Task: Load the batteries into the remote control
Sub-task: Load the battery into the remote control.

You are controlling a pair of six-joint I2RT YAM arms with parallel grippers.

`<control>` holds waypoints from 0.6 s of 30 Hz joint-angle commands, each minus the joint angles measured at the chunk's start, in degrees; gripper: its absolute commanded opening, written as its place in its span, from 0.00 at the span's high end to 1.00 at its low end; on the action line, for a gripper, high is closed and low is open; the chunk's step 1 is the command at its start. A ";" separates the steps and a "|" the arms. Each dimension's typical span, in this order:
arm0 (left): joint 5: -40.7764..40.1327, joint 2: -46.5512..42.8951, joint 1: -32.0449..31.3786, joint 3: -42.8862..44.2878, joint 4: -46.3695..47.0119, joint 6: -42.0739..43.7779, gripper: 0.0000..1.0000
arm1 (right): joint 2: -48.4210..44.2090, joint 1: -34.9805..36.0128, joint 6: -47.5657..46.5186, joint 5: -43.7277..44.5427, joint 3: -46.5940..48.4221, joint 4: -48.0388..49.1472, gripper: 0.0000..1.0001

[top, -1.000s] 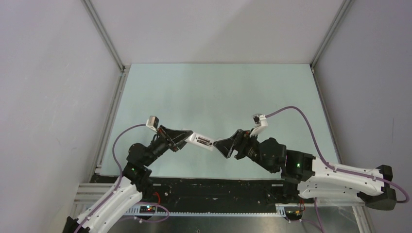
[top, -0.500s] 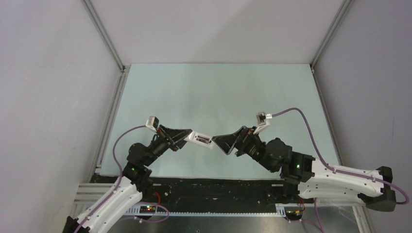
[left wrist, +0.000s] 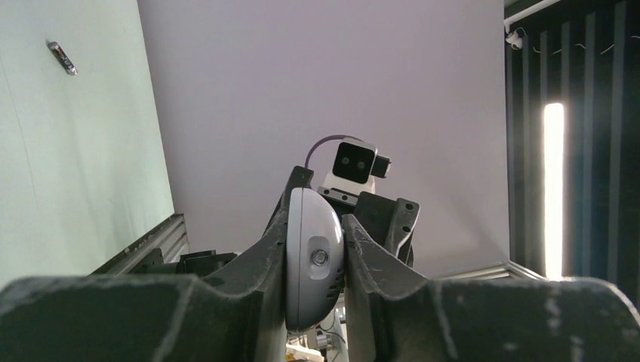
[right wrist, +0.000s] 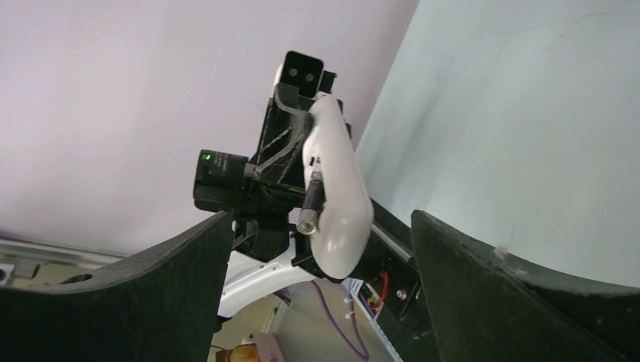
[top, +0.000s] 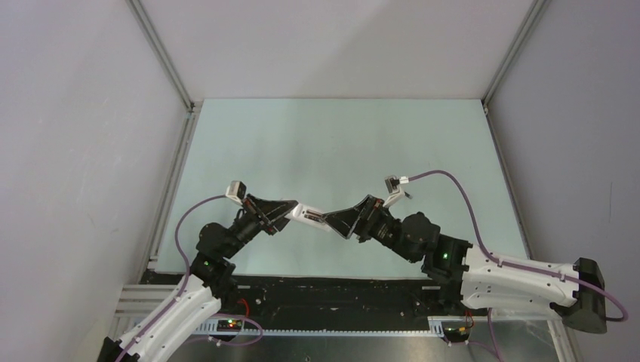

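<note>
My left gripper (top: pixel 293 212) is shut on the white remote control (top: pixel 312 218) and holds it off the table, between the two arms. In the left wrist view the remote control (left wrist: pixel 313 256) stands edge-on between the two fingers. My right gripper (top: pixel 341 222) is open, its fingers either side of the remote's free end without touching it. The right wrist view shows the remote control (right wrist: pixel 341 204) with a dark battery (right wrist: pixel 311 202) lying along its open side, metal tip poking out. Another battery (left wrist: pixel 62 57) lies on the table.
The pale green table (top: pixel 340 143) is fenced by grey walls and aluminium rails (top: pixel 172 188). A black strip with cables and the arm bases (top: pixel 332 290) runs along the near edge. A purple cable (top: pixel 453 188) loops above the right arm.
My right gripper has slid left toward the remote and now straddles its free end with the jaws open. The left gripper and the remote have stayed put.
</note>
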 commanded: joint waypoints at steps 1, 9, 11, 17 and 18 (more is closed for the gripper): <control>-1.26 -0.48 -0.23 1.20 2.31 -0.94 1.00 | 0.48 -0.24 -0.49 -2.74 0.04 6.53 0.10; -1.14 -0.73 -0.25 1.30 2.32 -0.92 1.00 | 0.31 -0.43 0.24 -3.77 -2.62 9.95 0.23; -1.22 -0.86 -0.24 1.30 2.34 -0.88 1.00 | 0.68 -0.61 0.53 -4.25 -2.87 10.66 0.25; -1.12 -0.93 -0.24 1.27 2.36 -0.96 1.00 | 1.87 -0.94 0.74 -5.34 -3.12 11.94 0.30; -1.11 -0.99 -0.24 1.29 2.34 -1.00 1.00 | 1.96 -1.19 0.76 -5.49 -3.14 12.35 0.32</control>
